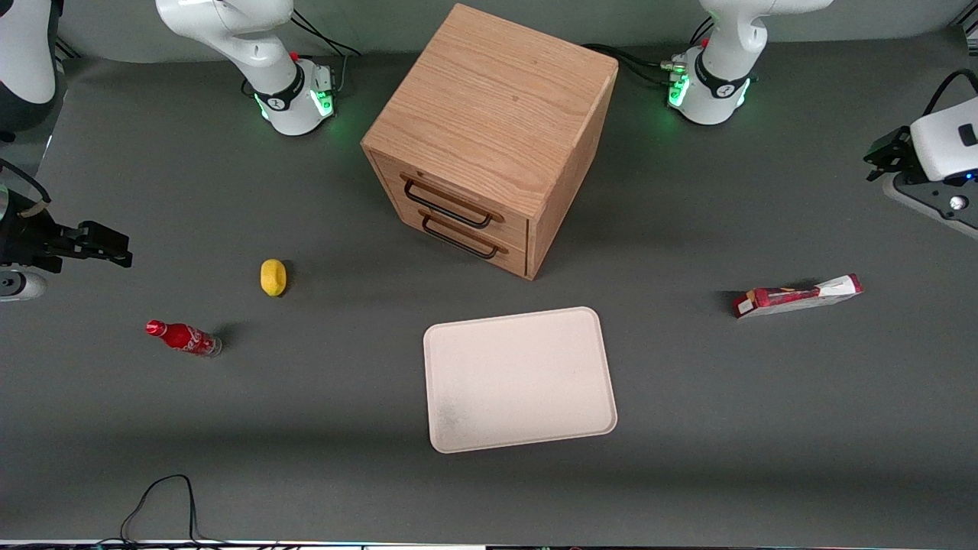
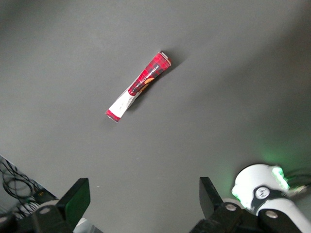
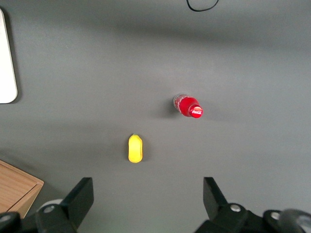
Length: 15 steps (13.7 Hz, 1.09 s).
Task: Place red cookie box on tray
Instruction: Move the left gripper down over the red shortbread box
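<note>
The red cookie box point(image 1: 798, 296) lies flat on the dark table toward the working arm's end, its white end panel pointing away from the tray. In the left wrist view the red cookie box point(image 2: 138, 86) lies diagonally, well below the camera. The cream tray point(image 1: 519, 378) rests bare near the table's middle, in front of the drawers, about a box length from the cookie box. My gripper point(image 1: 886, 156) hovers high at the working arm's end, farther from the front camera than the box. The gripper point(image 2: 142, 194) is open, with only table between its fingers.
A wooden two-drawer cabinet point(image 1: 489, 130) stands farther back than the tray. A yellow lemon point(image 1: 273, 276) and a small red soda bottle point(image 1: 183, 337) lie toward the parked arm's end. A black cable point(image 1: 164, 496) loops at the front edge. The working arm's base point(image 2: 262, 189) glows green.
</note>
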{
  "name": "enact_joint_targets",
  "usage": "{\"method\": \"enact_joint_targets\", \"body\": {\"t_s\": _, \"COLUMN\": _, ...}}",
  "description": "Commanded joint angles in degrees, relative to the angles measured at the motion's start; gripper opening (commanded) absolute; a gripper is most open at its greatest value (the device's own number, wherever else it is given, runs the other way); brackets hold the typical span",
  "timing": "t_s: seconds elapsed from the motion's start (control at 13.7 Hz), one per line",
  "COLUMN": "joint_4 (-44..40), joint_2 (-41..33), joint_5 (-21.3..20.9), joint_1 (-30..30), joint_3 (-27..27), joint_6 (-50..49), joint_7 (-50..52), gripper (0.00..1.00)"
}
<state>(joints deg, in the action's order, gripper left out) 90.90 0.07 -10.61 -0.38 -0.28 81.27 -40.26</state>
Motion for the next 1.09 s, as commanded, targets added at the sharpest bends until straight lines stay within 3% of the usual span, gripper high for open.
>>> {"method": "enact_joint_targets", "body": {"t_s": 0.0, "joint_4": -0.3, "joint_2": 0.0, "joint_5": 0.3, "joint_1": 3.5, "joint_3": -0.1, "joint_6": 2.0, "joint_7": -13.3, "gripper": 1.0}}
{"method": "enact_joint_targets", "body": {"t_s": 0.22, "joint_4": 1.0, "joint_2": 0.3, "joint_5": 5.1, "joint_1": 9.0, "joint_3": -0.2, "joint_6": 5.5, "joint_7": -29.0, "gripper": 1.0}}
{"method": "enact_joint_targets", "body": {"t_s": 0.51, "joint_4": 6.2, "joint_2": 0.1, "joint_5": 5.5, "joint_1": 9.9, "joint_3": -0.1, "joint_6": 9.9, "joint_7": -31.9, "gripper": 1.0}}
{"method": "enact_joint_targets", "body": {"t_s": 1.02, "joint_4": 24.2, "joint_2": 2.8, "joint_5": 7.5, "joint_1": 11.5, "joint_3": -0.2, "joint_6": 33.8, "joint_7": -38.1, "gripper": 0.98}}
